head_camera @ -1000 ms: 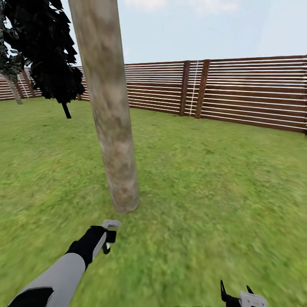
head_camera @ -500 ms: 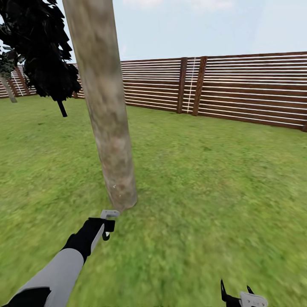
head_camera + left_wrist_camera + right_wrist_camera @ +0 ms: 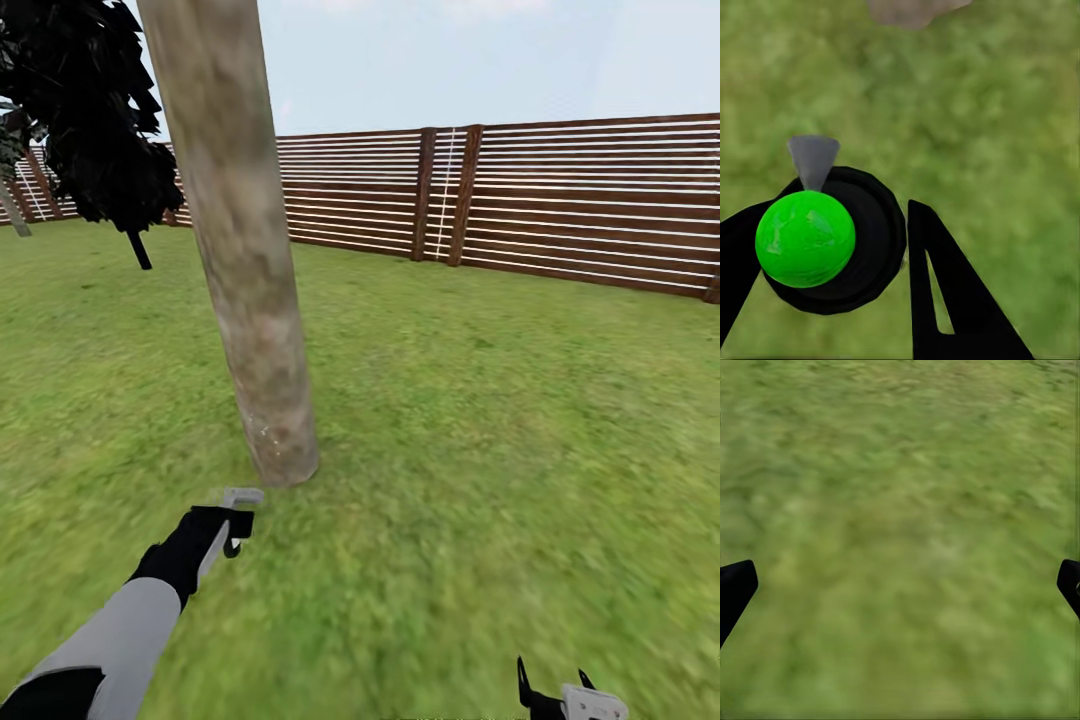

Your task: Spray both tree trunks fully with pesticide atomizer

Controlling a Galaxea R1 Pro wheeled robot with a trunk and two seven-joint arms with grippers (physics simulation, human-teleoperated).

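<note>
On blurry grass lawn (image 3: 480, 430), trunk (image 3: 245, 260) stands; slatted fence (image 3: 580, 200) behind

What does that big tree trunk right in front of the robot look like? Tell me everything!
The tree trunk is a thick, straight column that leans a little. Its bark looks pale grey-beige with brownish blotches. It has no branches down low, and its top runs out of the picture. Its base stands in the grass lawn, just beyond the left gripper. A few tiny whitish specks sit near its foot.

Ahead of left gripper (image 3: 232, 520): tree trunk (image 3: 243, 270) blocks, close.
Right of trunk: open lawn (image 3: 500, 420) up to wooden fence (image 3: 590, 205).
</note>
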